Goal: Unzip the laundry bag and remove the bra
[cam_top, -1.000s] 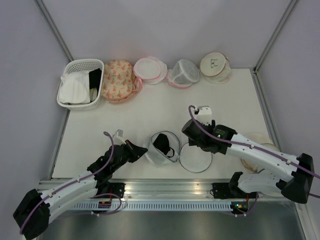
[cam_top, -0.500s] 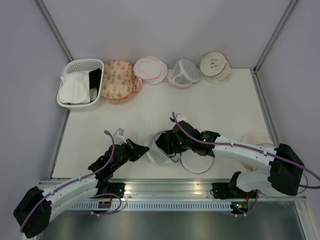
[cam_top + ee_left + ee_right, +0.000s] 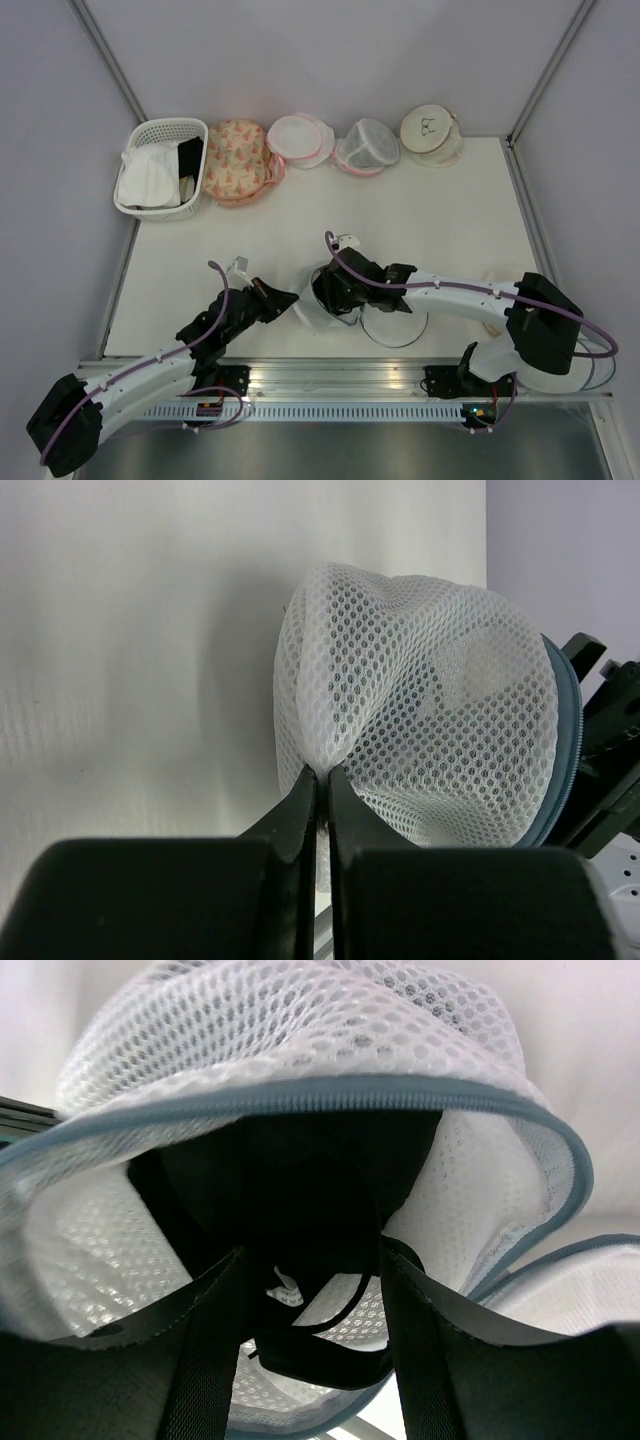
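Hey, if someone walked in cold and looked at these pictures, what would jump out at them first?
Most striking is the laundry bag near the table's front edge, unzipped, with the black bra inside. The right gripper reaches into its mouth, fingers open on either side of the bra, while the left gripper pinches the mesh from the other side. Along the back sit a white basket and a row of other bags.

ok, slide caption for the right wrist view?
Right tool open at the unzipped laundry bag, reaching for the black bra inside.
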Controlling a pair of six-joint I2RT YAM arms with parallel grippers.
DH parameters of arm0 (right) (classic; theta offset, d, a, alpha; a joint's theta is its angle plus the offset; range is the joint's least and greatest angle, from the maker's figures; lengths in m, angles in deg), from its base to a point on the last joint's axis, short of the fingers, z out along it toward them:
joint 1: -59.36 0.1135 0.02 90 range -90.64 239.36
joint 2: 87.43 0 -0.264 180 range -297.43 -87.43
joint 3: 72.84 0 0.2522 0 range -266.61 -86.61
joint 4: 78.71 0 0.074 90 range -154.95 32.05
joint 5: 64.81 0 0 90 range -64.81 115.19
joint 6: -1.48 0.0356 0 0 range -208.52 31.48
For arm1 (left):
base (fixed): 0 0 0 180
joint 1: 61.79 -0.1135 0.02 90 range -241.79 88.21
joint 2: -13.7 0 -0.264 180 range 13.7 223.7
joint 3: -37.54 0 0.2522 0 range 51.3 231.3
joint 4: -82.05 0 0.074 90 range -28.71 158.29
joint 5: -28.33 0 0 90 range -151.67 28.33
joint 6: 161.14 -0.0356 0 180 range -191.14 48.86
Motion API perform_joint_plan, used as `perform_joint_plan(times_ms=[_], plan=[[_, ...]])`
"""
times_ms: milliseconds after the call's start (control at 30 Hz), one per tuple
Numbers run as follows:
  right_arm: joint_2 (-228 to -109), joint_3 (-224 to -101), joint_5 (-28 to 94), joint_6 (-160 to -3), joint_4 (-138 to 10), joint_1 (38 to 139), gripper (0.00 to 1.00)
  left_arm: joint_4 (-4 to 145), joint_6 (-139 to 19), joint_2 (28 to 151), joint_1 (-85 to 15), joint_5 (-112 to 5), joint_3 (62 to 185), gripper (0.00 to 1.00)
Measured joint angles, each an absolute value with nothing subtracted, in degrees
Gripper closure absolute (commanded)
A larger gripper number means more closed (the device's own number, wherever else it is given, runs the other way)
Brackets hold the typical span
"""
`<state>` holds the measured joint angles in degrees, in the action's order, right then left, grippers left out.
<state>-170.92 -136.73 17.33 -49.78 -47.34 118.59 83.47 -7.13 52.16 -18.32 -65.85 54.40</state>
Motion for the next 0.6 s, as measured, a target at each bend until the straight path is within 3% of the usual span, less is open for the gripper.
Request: perform_joint_plan(times_ms=[233,300,500,600], plan=[[-173.1,-136.65,17.95,-49.82,-49.46,119.09,0.45,83.69,-7.13,51.94,-18.32,-65.79,54.4,0.98],[-174.35,-136.6,19.37,-49.76,-51.39,119.18,0.55,84.13,-7.13,52.22,-18.32,-65.7,54.4,0.98],[-178.98,-136.6,22.1,-49.56,-56.24,119.81,0.74,86.38,-7.11,54.41,-18.32,-65.37,54.35,0.98],[-180.53,-136.63,22.91,-49.32,-57.94,120.03,0.94,86.95,-7.11,55.17,-18.32,-65.0,54.29,0.98]])
